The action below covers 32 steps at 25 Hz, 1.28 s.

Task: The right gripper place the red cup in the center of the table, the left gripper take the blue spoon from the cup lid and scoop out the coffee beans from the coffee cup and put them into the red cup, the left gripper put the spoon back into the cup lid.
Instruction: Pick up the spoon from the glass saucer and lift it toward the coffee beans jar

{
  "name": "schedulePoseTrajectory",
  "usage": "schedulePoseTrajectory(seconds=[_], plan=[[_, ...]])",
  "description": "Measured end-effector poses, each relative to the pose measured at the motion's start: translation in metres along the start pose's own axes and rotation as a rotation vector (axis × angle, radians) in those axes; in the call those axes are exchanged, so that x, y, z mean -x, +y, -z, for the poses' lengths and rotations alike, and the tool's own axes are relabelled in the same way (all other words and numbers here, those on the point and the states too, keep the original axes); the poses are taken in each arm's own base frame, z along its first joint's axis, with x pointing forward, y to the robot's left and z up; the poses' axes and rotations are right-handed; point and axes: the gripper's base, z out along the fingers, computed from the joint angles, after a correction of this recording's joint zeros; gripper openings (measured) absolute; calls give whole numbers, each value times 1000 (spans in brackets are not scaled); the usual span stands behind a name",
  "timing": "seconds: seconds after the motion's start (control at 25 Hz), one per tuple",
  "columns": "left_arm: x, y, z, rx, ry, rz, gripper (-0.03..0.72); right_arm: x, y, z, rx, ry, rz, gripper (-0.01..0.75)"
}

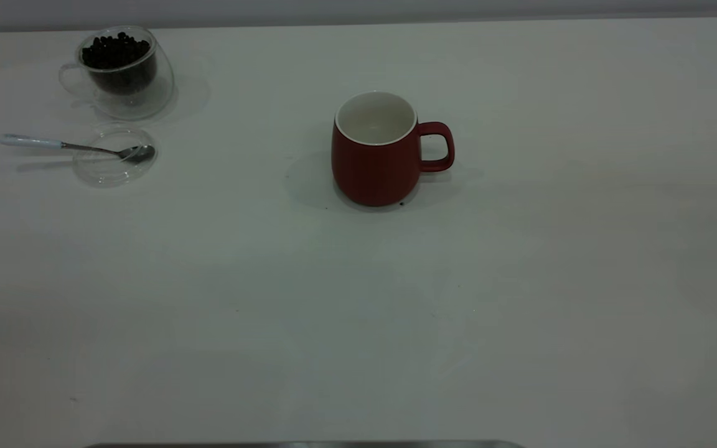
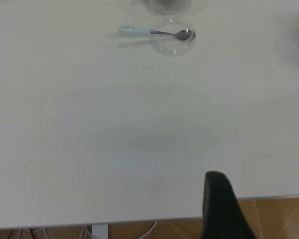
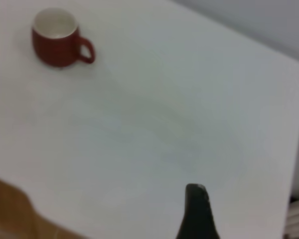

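Spoon point(image 1: 75, 147): bowl on lid point(image 1: 115, 155) beside coffee cup point(image 1: 123, 70), handle overhanging lid; light, slick, likely best pinched mid-handle; finger state of both grippers: cannot tell.

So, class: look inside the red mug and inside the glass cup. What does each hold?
The red cup shows only its bare white inside, no beans. The coffee cup holds a heap of dark coffee beans; how deep the heap goes under the top layer is hidden.
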Motion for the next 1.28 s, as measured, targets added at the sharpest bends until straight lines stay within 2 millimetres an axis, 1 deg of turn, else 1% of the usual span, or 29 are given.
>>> schedulePoseTrajectory(seconds=[0.12, 0.28, 0.4, 0.48, 0.6, 0.76, 0.96, 1.08, 1.28], plan=[[0, 0, 0, 0, 0, 0, 464, -11, 7, -17, 31, 59, -52, 590], [0, 0, 0, 0, 0, 0, 464, -24, 17, -43, 60, 88, -108, 590], [0, 0, 0, 0, 0, 0, 464, -35, 19, -51, 17, 85, -187, 590], [0, 0, 0, 0, 0, 0, 464, -43, 18, -50, -45, 87, -261, 590], [0, 0, 0, 0, 0, 1, 464, -55, 17, -43, -143, 75, -341, 590], [0, 0, 0, 0, 0, 2, 464, -66, 20, -32, -236, 7, -374, 590], [0, 0, 0, 0, 0, 2, 464, -72, 29, -24, -282, -56, -350, 590], [0, 0, 0, 0, 0, 2, 464, -70, 32, -25, -278, -51, -315, 590], [0, 0, 0, 0, 0, 2, 464, -70, 34, -25, -304, -46, -321, 590]])
